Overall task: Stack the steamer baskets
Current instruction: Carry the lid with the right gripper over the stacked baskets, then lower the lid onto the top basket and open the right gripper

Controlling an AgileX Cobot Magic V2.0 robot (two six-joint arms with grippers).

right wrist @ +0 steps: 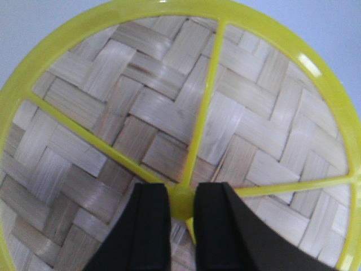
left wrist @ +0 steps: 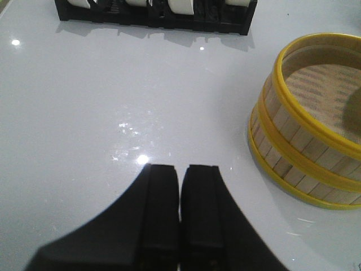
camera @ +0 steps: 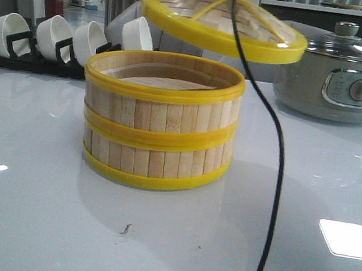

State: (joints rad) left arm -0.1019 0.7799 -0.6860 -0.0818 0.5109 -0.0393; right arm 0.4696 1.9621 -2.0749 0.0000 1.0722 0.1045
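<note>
Lid [camera: 224,22] of woven bamboo in a yellow plastic frame hangs tilted in the air, above and a little to the right of the two steamer baskets [camera: 159,121], which already sit one on the other on the white counter [camera: 41,184]. The right hand [right wrist: 181,203] is clamped on the small yellow hub where the lid's spokes meet, its fingers [right wrist: 151,226] pressing from either side. That hub looks like the right place to hold: the weave is thin and would likely flex or crack under a pinch, while the plastic is stiff but smooth, so it may slip or swing from so small a grip. The lid is probably very light. The baskets look light as well, with rigid slats and slick rims, so a careless touch could shove them across the glossy counter. The left hand [left wrist: 180,217] hovers well above the counter with its fingers together, holding nothing, well apart from the stack.
</note>
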